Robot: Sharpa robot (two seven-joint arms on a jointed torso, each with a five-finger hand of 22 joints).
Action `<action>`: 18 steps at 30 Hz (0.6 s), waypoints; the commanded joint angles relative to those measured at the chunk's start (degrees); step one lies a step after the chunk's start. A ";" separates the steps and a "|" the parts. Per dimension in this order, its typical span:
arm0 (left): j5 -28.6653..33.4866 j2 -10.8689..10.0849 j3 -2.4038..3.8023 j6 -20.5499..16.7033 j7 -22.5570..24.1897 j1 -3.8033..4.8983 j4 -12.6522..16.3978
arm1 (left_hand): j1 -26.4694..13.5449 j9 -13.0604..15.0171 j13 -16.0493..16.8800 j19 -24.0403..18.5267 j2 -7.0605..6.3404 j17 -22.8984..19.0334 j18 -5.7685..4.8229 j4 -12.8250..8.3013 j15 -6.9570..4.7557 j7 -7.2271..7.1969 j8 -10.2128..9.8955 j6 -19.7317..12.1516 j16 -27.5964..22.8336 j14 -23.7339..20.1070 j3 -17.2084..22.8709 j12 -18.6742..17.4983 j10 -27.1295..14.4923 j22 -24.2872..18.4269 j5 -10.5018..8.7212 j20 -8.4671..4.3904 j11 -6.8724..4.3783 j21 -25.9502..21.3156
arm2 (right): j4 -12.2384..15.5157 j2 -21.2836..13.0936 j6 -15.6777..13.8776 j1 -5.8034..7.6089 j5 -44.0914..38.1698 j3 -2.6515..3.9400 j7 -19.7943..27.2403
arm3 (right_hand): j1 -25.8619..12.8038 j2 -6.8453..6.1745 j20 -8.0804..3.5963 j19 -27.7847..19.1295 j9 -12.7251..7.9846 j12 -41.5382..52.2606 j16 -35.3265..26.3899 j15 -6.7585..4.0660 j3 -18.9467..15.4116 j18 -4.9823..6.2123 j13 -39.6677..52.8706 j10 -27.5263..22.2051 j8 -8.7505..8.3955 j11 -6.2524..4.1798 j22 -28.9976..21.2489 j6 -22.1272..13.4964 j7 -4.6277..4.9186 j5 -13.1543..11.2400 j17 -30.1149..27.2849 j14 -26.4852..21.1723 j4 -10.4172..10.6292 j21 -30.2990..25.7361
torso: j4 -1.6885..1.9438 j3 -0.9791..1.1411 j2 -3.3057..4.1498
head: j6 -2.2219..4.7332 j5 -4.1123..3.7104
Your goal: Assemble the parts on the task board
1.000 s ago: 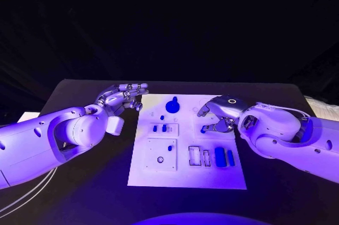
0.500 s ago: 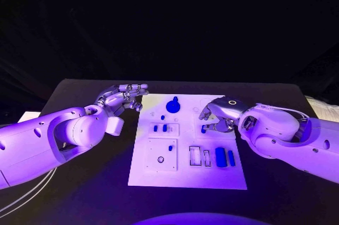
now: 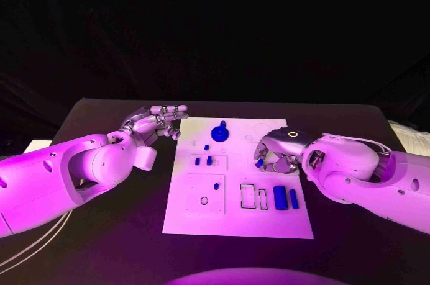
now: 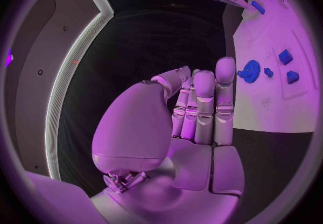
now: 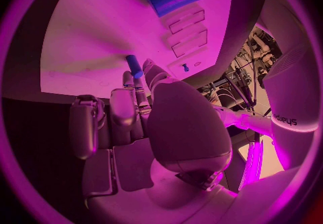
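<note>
Two hands are over my worktop (image 3: 107,248), one at each side of the task board (image 3: 237,226), which lies flat in the middle of the black surface. My right hand (image 3: 276,151) is down over the board's right edge, about level with its middle, and its fingers (image 5: 145,81) pinch a small blue peg (image 5: 134,65) between their tips; from the head camera I can see that peg (image 3: 259,163) poking out just under the hand, close above the board. My left hand (image 3: 160,122) hangs just off the board's left edge near its far end, holding nothing, with its fingers (image 4: 204,103) side by side and only lightly curled, so I read it as released. On the board, a round blue gear-like part (image 3: 219,135) sits near the far end, with a tiny blue piece (image 3: 206,148) just in front of it. Nearer me, two short blue blocks (image 3: 203,162) stand side by side in a small raised panel. A larger panel nearer still carries one small blue piece (image 3: 216,186). To its right are two outlined slots (image 3: 253,197), and just beside them a thick blue cylinder (image 3: 279,197) and a thinner blue bar (image 3: 293,199) lie parallel.
</note>
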 commanded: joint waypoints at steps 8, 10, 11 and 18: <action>-0.26 0.08 0.01 1.22 0.07 0.00 -0.06 | 0.12 -0.10 0.09 -0.41 0.25 -0.09 0.89 -0.10 0.06 0.24 0.13 -0.06 -0.14 -0.33 -0.31 0.35 -0.47 -0.06 0.12 0.07 -0.01 -0.17 | -0.33 0.68 1.43 -0.07 0.09 0.01 0.47 | 1.04 0.20 0.41 0.19 0.06 0.13 0.26 0.37 0.39 -0.47 0.04 0.64 0.25 0.00 3.83 0.51 0.12 0.51 -0.05 1.36 0.31 0.26 | 0.06 0.00 0.00 | -0.06 -0.10; -0.26 0.08 0.01 1.22 0.06 0.00 -0.07 | 0.12 -0.10 0.09 -0.41 0.25 -0.09 0.89 -0.10 0.06 0.24 0.13 -0.06 -0.14 -0.33 -0.31 0.35 -0.47 -0.06 0.12 0.07 -0.01 -0.17 | -0.48 0.82 1.34 -0.08 0.10 0.01 0.46 | 1.22 0.35 0.45 0.21 0.05 0.04 0.34 0.39 0.60 -0.48 0.02 0.75 0.22 0.01 3.87 0.63 0.18 0.59 0.04 1.37 0.32 0.28 | 0.05 -0.01 -0.01 | -0.07 -0.12; -0.26 0.08 0.00 1.22 0.05 0.00 -0.08 | 0.12 -0.10 0.09 -0.41 0.25 -0.09 0.89 -0.10 0.06 0.24 0.13 -0.06 -0.14 -0.33 -0.31 0.35 -0.47 -0.06 0.12 0.07 -0.01 -0.17 | -0.58 0.91 1.26 -0.09 0.11 0.01 0.46 | 1.31 0.45 0.48 0.22 0.05 -0.01 0.36 0.41 0.73 -0.48 0.01 0.83 0.20 0.03 3.89 0.70 0.20 0.64 0.05 1.36 0.33 0.30 | 0.05 0.00 -0.01 | -0.09 -0.12; -0.26 0.11 0.00 1.25 0.03 0.00 -0.06 | 0.12 -0.10 0.09 -0.41 0.25 -0.09 0.89 -0.10 0.06 0.24 0.13 -0.06 -0.14 -0.33 -0.31 0.35 -0.47 -0.06 0.12 0.07 -0.01 -0.17 | -1.36 1.53 0.68 -0.13 -0.37 0.01 0.18 | 3.55 2.31 0.42 0.37 0.29 -0.14 0.68 0.18 3.46 -0.51 0.06 2.82 0.50 -0.38 4.13 2.50 0.35 -0.92 0.30 1.35 -0.31 0.46 | 0.06 -0.04 -0.05 | -0.15 -0.14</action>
